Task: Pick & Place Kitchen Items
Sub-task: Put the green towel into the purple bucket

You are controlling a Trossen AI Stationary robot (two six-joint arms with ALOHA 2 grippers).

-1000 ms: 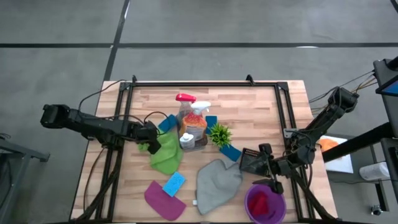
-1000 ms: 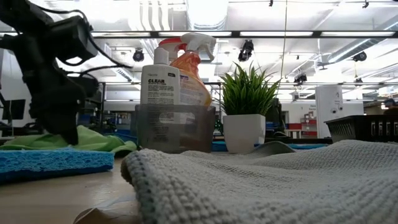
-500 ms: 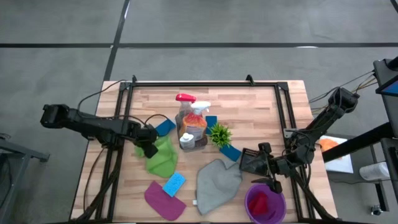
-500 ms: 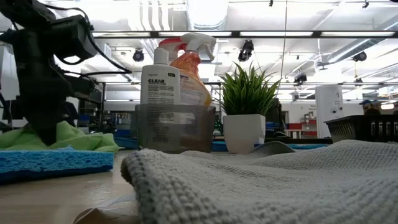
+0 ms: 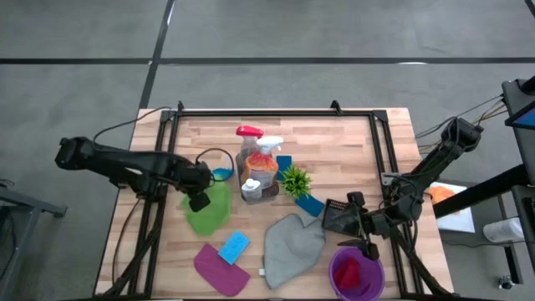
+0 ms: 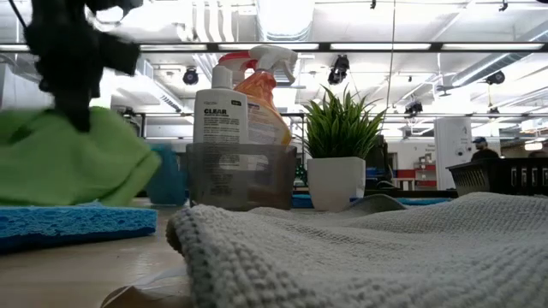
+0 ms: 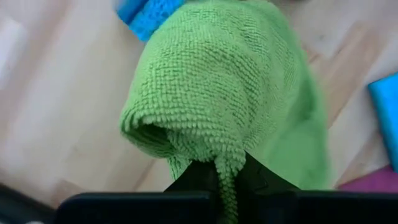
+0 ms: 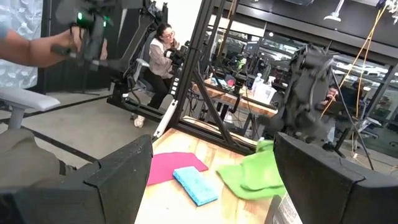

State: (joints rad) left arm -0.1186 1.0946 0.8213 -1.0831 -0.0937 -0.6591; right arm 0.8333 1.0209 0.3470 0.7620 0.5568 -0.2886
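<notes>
Green cloth (image 5: 206, 211) is what we're looking at: the left tool (image 5: 199, 201) is clamped shut on a bunched fold of it, left of the desk's (image 5: 334, 142) middle. From the low camera the cloth (image 6: 77, 162) hangs off the desk surface, above a blue sponge (image 6: 73, 224). In the left wrist shot we see the cloth (image 7: 230, 87) draping down from the fingers.

Spray bottles sit mid-desk: the clear one (image 5: 248, 144) with the red trigger and the orange one (image 5: 264, 160) with the white trigger, plant (image 5: 295, 180) just beside them. Grey cloth (image 5: 290, 247) lies toward the near edge, with the magenta cloth (image 5: 220, 267) and another sponge (image 5: 233, 247) nearer the near-left corner.

Right tool (image 5: 338, 219) waits wide open by the desk's right edge, holding nothing, next to a purple bowl (image 5: 357, 274).
</notes>
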